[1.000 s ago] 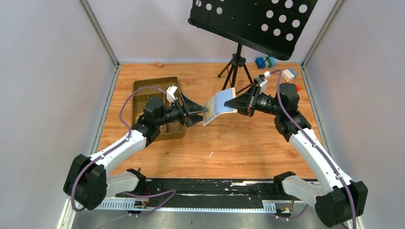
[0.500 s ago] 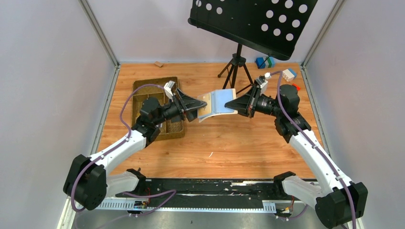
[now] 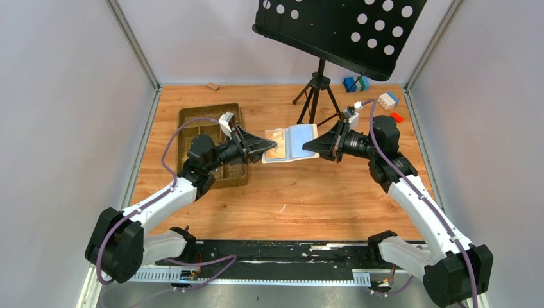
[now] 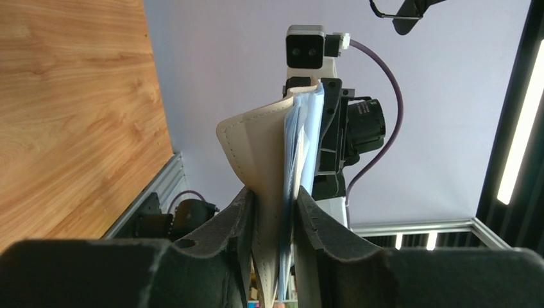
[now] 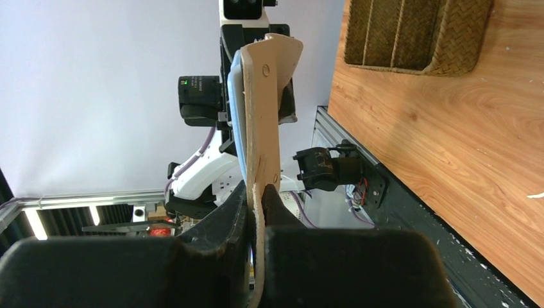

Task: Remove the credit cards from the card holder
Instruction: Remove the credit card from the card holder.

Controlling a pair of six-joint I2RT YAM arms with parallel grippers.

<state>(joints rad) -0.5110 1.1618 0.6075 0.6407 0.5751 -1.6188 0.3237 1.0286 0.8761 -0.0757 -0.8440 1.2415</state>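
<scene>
Over table (image 3: 321, 192), left hand (image 3: 272, 147) and right hand (image 3: 308, 143) pinch open card holder (image 3: 290, 142).

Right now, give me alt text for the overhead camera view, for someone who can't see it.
An open card holder hangs over a wooden table, light blue inside facing up, the left gripper clamped on its left edge and the right gripper on its right. A woven tray sits at left, a black music stand behind.
</scene>
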